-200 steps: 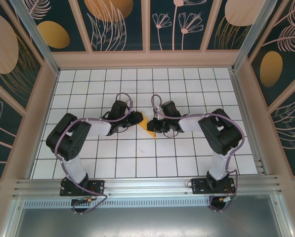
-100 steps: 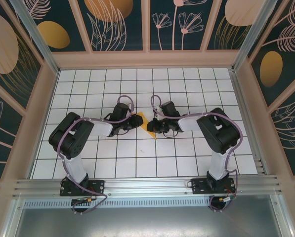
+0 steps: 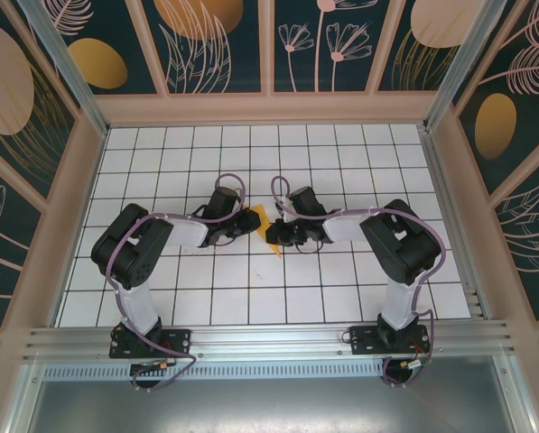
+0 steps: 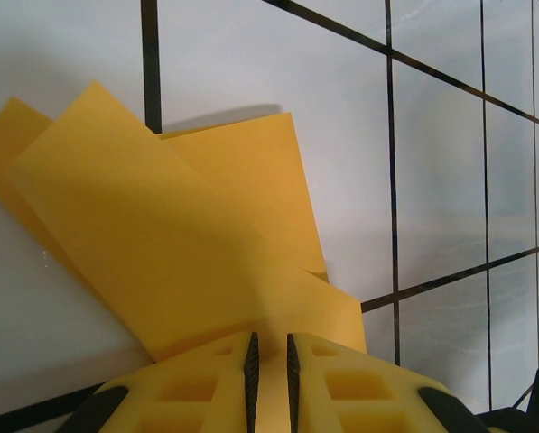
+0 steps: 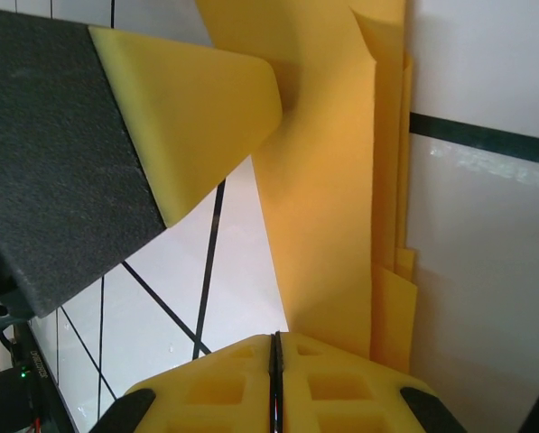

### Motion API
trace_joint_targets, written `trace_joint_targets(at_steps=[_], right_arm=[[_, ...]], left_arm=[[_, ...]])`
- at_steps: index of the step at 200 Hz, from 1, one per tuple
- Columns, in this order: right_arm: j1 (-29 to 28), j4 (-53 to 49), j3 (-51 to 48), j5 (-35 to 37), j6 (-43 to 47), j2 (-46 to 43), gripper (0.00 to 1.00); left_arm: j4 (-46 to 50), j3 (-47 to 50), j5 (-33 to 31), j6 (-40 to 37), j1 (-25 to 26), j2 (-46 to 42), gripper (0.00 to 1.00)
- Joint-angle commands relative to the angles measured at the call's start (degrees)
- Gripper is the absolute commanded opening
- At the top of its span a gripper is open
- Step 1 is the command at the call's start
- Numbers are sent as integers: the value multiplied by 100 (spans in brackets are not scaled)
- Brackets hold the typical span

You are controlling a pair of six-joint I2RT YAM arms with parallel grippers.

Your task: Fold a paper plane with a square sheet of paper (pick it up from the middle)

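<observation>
The orange-yellow paper [image 3: 266, 219], folded into overlapping layers, lies between the two grippers at mid-table, with a narrow tip pointing toward the near edge. In the left wrist view the paper [image 4: 179, 234] lies in overlapping flaps under my left gripper [image 4: 269, 347], whose pads stand slightly apart above it. My left gripper [image 3: 249, 221] is at the paper's left side. My right gripper [image 3: 276, 234] is at its right side, its pads [image 5: 275, 347] shut tight, with the paper [image 5: 332, 180] running under its fingers. A left finger [image 5: 197, 117] touches the paper's upper part.
The white grid-tiled table [image 3: 251, 307] is ringed by a wooden frame [image 3: 269, 108] and patterned walls. Both arms bend inward from their bases at the near rail [image 3: 269, 338]. Open tiles lie behind and in front of the grippers.
My right gripper has shifted slightly left toward the paper, covering more of it. My left gripper has edged a little lower. The paper's tip has moved slightly left.
</observation>
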State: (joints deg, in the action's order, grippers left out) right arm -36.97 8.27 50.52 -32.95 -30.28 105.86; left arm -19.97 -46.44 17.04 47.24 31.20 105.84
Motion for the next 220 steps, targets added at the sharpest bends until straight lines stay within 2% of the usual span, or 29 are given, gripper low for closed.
trace_joint_targets(at_steps=[1,75,131,220], right_arm=[[1,-297,-73,81,177,-17,12],[65,-826,-263,168,550,246,12],[139,-902,-439,213,609,403,12],[149,-939,-491,218,638,471,12]], left_arm=[[261,-95,-216,4,13,130,21],[603,-425,-428,-355,-16,136,23],[428,-428,-462,-654,-365,234,25],[719,-697,-1057,-986,-807,489,26]])
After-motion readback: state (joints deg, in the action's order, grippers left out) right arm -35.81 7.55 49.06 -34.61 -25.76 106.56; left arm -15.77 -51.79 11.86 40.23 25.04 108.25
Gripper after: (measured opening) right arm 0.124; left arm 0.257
